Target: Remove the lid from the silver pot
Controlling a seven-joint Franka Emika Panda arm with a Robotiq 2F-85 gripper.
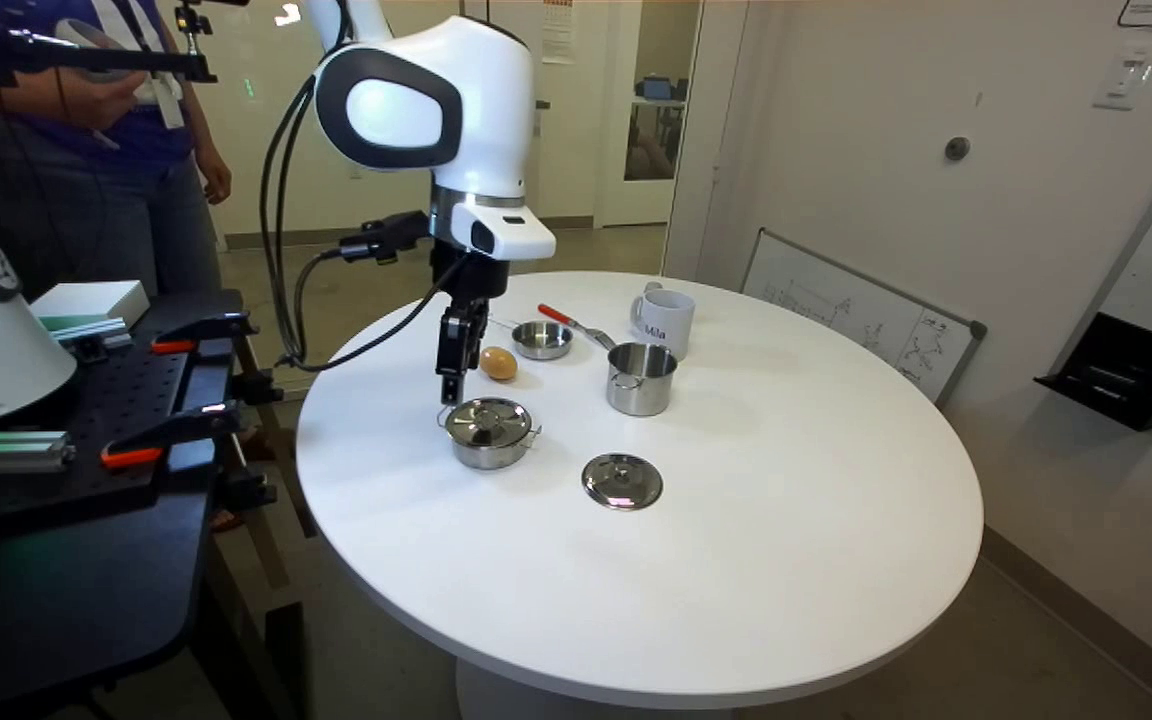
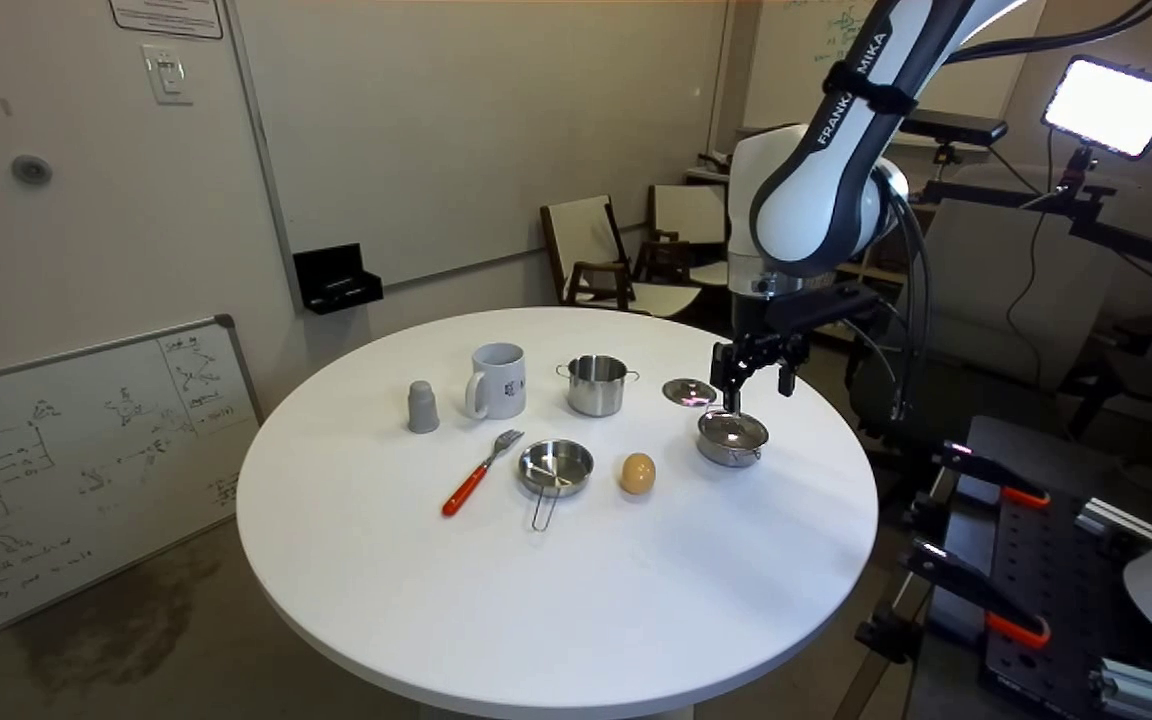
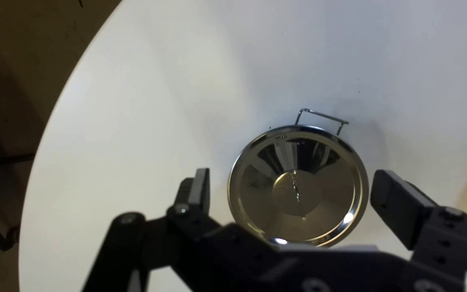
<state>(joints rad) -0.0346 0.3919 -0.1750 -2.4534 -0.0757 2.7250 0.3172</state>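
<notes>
Our low, wide, round pot of shiny steel sits upright on the round white table, near a brown egg and a loose, disc-like steel lid; its own round, mirror-bright steel lid is on; the black two-fingered gripper hangs above, its fingers well apart and holding nothing; how high, we cannot tell; we judge the step in hand to be lining up on what looks like a thin metal grip, a slim line at the lid's centre in the wrist view; we would centre that line between the fingers, which look set to meet across it; come straight down until they flank it, without pressing on the lid; squeeze gently, as slim smooth metal may slip; then raise slowly and level, lest the pot rise too.
</notes>
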